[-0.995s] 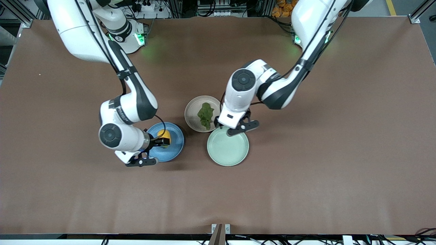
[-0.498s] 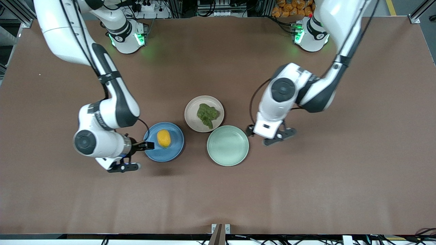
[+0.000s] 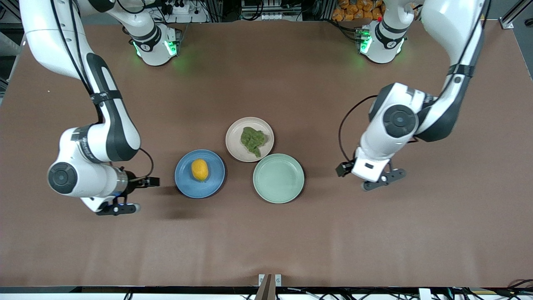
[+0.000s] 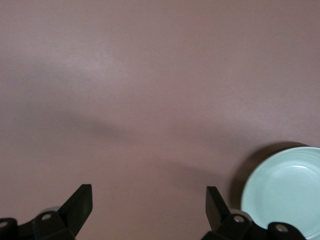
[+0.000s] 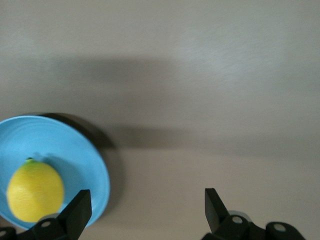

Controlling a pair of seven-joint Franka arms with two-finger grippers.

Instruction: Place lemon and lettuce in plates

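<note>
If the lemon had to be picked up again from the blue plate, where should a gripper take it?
Probably straight down from above, jaws across the lemon's narrow middle: it lies flat and alone on the blue plate, long axis running toward the front camera.

The left pincer (image 4: 149, 206) hangs with its fingers (image 4: 80, 202) spread wide over bare brown surface (image 4: 150, 90), a pale mint-green plate (image 4: 285, 187) lying near one fingertip.
</note>
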